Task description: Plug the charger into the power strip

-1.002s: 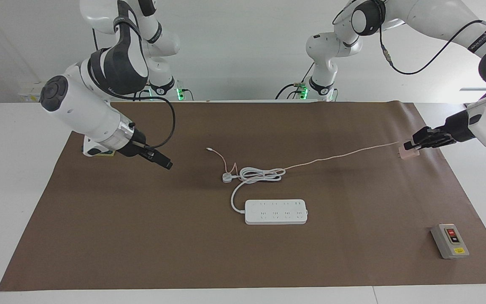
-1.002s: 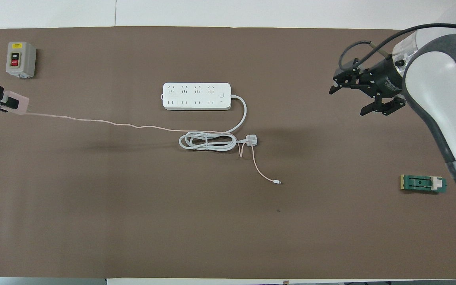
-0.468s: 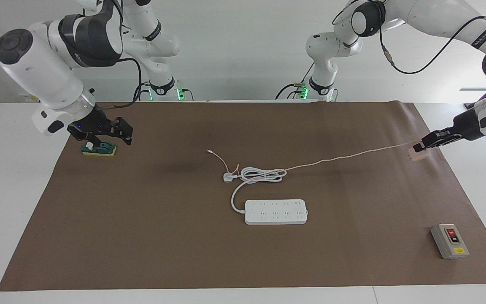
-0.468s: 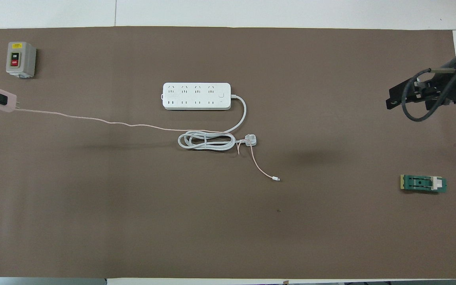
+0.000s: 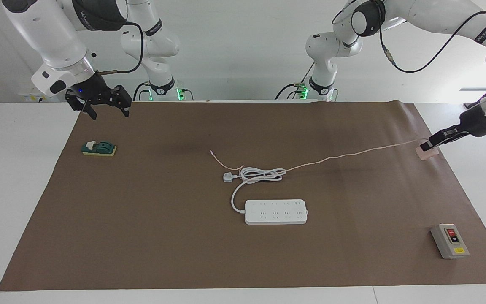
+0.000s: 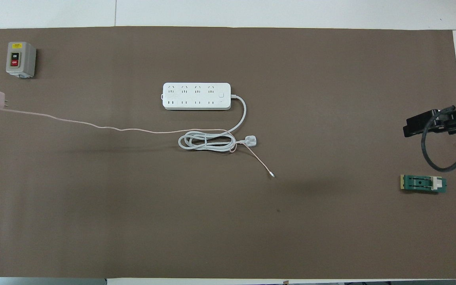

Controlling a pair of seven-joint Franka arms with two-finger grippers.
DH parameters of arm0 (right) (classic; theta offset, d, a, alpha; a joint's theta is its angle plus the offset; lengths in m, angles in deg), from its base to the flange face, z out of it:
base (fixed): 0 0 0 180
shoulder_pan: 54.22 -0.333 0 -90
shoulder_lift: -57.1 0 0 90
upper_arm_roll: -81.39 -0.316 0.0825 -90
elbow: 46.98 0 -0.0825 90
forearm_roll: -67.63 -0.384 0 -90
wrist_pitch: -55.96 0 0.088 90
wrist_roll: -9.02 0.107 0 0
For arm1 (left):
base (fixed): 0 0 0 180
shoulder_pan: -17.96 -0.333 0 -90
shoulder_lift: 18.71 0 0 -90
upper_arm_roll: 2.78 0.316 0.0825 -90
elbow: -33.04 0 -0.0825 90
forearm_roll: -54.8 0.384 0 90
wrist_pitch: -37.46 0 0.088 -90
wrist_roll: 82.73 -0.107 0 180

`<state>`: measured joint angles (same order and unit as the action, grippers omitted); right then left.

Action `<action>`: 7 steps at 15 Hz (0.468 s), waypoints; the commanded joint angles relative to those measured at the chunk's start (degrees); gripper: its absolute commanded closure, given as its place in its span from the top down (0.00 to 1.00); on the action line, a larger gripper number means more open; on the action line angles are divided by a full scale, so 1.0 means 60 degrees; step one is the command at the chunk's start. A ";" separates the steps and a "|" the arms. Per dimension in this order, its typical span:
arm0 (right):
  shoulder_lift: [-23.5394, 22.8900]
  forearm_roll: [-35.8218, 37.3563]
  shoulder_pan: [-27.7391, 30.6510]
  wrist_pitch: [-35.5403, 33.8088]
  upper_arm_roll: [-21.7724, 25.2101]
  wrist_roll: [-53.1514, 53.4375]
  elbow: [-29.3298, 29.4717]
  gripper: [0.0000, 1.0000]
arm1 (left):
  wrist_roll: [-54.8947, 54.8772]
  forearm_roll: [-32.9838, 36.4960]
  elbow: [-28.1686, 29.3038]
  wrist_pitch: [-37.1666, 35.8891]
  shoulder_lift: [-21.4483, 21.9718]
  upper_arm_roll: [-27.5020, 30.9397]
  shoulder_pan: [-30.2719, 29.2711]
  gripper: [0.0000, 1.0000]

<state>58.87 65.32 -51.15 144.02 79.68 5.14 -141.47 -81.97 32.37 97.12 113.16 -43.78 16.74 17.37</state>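
- Left gripper (image 5: 425,146): clamped on the charger (image 5: 427,153), raised over the mat edge at the left arm's end of the table.
- Charger cable (image 5: 344,155): runs from the held charger to the coiled white cord (image 5: 262,175) at mid-table.
- Power strip (image 5: 276,211): flat on the mat at centre, well apart from the held charger, farther from the robots than the coil.
- Right gripper (image 5: 107,110): fingers apart, holding nothing, raised over the mat's edge at the right arm's end.

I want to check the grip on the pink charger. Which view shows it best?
The facing view: the charger shows whole, pinched by the left gripper. The overhead view has it at the frame's edge, the gripper mostly cut off.
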 commanded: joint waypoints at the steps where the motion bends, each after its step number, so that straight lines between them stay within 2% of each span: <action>1: 0.0218 0.0414 -0.0014 0.0470 0.0211 -0.0802 -0.0498 1.00 | 0.2162 0.0223 -0.0060 0.0417 0.0150 0.0205 0.0376 0.00; 3: 0.0203 0.0459 0.0088 0.0470 0.0226 -0.0980 -0.0308 1.00 | 0.4099 0.0586 -0.0060 0.0843 0.0208 0.0205 0.0874 0.00; 7: 0.0422 0.0474 0.0045 0.0075 0.0342 -0.0878 -0.0058 1.00 | 0.7570 0.1729 -0.0045 0.1268 0.0208 0.0161 0.2483 0.00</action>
<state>59.87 67.12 -50.87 145.56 81.38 0.71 -141.78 -45.61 38.87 96.97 119.20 -42.88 16.99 27.38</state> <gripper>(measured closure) 0.000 0.670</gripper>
